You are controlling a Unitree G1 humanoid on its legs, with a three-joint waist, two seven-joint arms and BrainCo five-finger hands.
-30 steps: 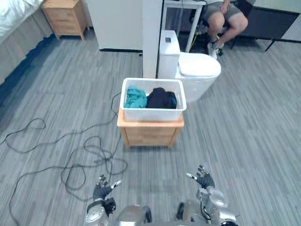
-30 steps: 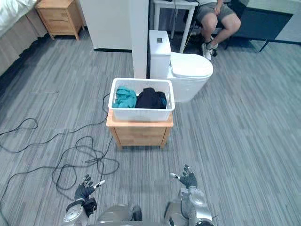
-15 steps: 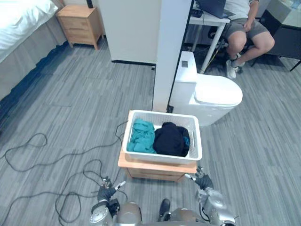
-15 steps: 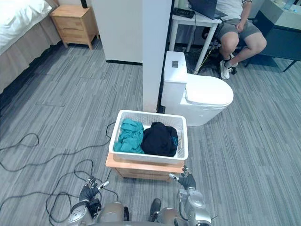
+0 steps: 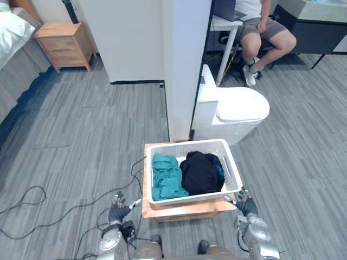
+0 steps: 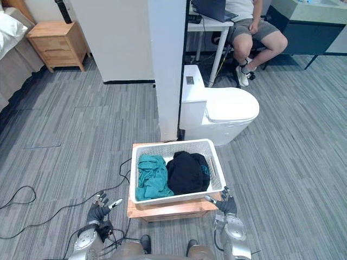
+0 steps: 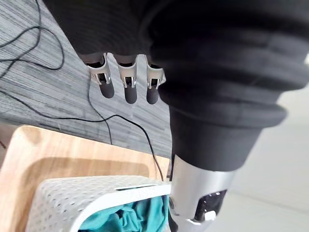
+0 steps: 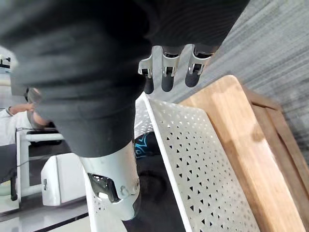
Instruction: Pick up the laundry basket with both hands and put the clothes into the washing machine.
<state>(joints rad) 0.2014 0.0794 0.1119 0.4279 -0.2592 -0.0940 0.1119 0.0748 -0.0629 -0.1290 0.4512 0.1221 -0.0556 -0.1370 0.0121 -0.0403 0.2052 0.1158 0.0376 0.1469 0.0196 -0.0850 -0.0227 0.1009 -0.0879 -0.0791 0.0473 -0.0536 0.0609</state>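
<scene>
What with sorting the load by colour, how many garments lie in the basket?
2: a teal garment on the left side of the laundry basket, a dark garment on the right; others may be hidden underneath.

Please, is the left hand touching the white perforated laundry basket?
Apart: the right eye view shows grey floor between the left hand and white perforated laundry basket.

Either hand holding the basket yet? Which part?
Nothing held. Left hand and right hand sit open on either side of the laundry basket, fingers straight, neither curled on its rim.
</scene>
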